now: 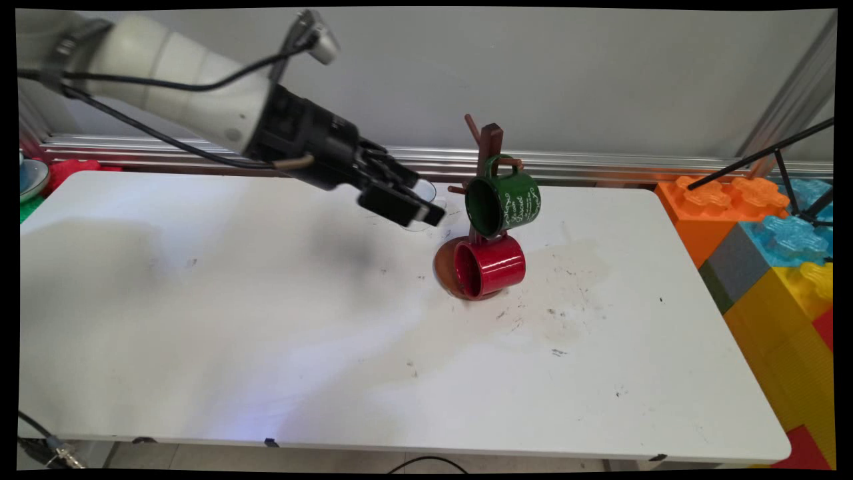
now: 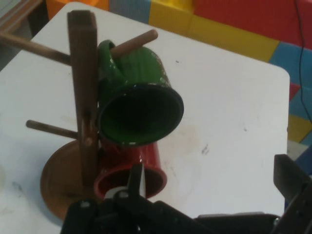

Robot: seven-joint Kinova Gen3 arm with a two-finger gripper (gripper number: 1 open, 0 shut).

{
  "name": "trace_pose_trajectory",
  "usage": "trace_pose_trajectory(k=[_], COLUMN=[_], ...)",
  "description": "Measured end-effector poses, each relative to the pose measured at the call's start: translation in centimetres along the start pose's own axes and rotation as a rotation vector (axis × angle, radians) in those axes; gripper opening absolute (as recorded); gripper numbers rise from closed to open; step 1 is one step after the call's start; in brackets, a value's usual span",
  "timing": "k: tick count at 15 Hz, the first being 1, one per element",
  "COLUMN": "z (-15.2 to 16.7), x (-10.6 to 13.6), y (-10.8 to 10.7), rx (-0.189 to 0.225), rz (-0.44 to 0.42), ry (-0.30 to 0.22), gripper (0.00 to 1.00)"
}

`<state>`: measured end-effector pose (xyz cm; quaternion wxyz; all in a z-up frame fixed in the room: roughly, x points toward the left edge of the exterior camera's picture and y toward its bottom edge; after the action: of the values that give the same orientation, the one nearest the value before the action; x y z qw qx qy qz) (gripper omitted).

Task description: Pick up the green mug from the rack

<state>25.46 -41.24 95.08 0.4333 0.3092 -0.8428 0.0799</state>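
White table (image 1: pixel 266 347) w/ two things standing on it: a brown mug tree (image 1: pixel 490 143), round base, pegs sticking out, and a cup behind the gripper. Green mug (image 1: pixel 501 202) hangs off an upper peg, mouth facing the arm; red mug (image 1: pixel 490 267) sits below it by the base, mouth the same way. Gripper (image 1: pixel 426 208) hovers above the table just left of the tree, level w/ the green mug, pointing right at it. Fingers spread wide, holding nothing.
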Motion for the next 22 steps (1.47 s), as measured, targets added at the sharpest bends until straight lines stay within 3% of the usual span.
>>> trace_pose_trajectory(k=[13, 21, 22], z=[10.2, 14.0, 14.3], x=[-1.1, -2.1, -2.2], y=[1.0, 0.9, 0.9], rx=[0.030, 0.028, 0.028], rz=[-0.109, -0.137, -0.139], ry=[0.102, 0.165, 0.173], gripper=[1.00, 1.00, 0.00])
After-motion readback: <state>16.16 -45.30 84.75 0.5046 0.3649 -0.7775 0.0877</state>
